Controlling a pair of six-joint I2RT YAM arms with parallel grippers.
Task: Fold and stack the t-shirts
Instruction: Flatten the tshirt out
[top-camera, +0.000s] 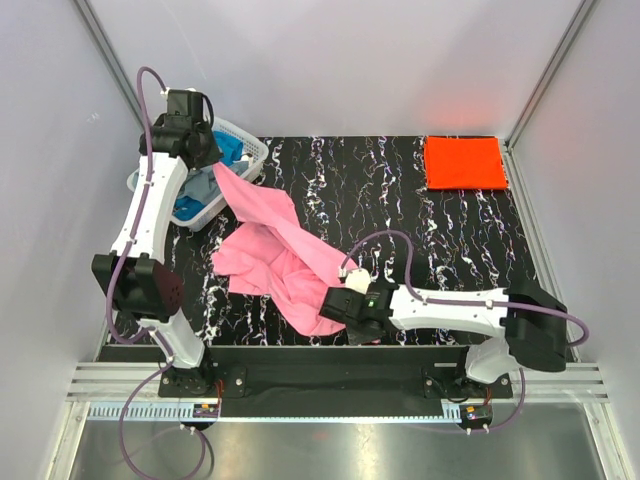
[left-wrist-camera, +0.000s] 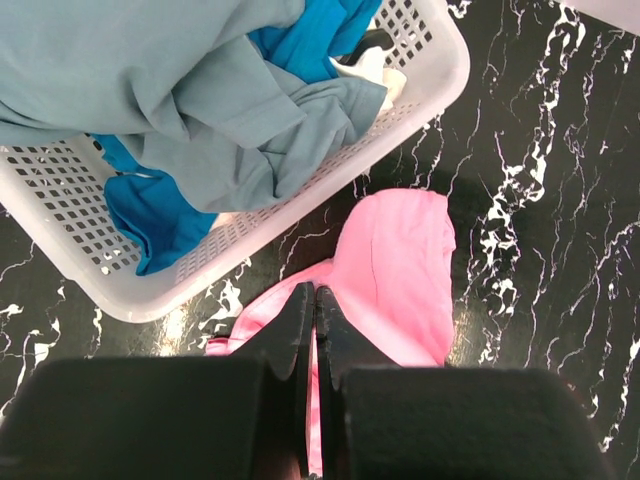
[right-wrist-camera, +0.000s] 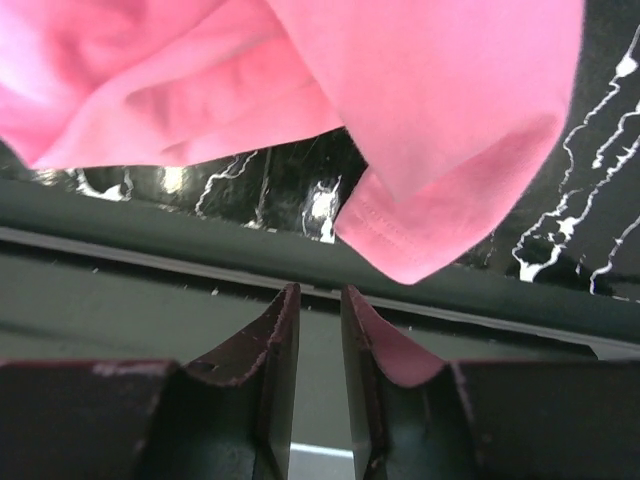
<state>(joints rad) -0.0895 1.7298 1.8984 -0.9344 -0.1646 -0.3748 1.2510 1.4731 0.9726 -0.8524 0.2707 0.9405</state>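
Observation:
A pink t-shirt (top-camera: 275, 255) lies crumpled on the black marbled table and is stretched up toward the back left. My left gripper (top-camera: 218, 168) is shut on its upper end beside the basket; in the left wrist view the gripper (left-wrist-camera: 314, 292) pinches pink cloth (left-wrist-camera: 400, 270). My right gripper (top-camera: 330, 312) is at the shirt's near corner by the table's front edge. In the right wrist view the gripper (right-wrist-camera: 317, 292) stands slightly apart and empty, with the shirt's hemmed corner (right-wrist-camera: 420, 235) just ahead. A folded orange-red t-shirt (top-camera: 465, 162) lies at the back right.
A white lattice basket (top-camera: 252, 150) at the back left holds a grey-blue t-shirt (left-wrist-camera: 180, 90) and a blue one (left-wrist-camera: 150, 215). The table's front rail (right-wrist-camera: 150, 215) runs just before my right gripper. Grey walls stand on both sides.

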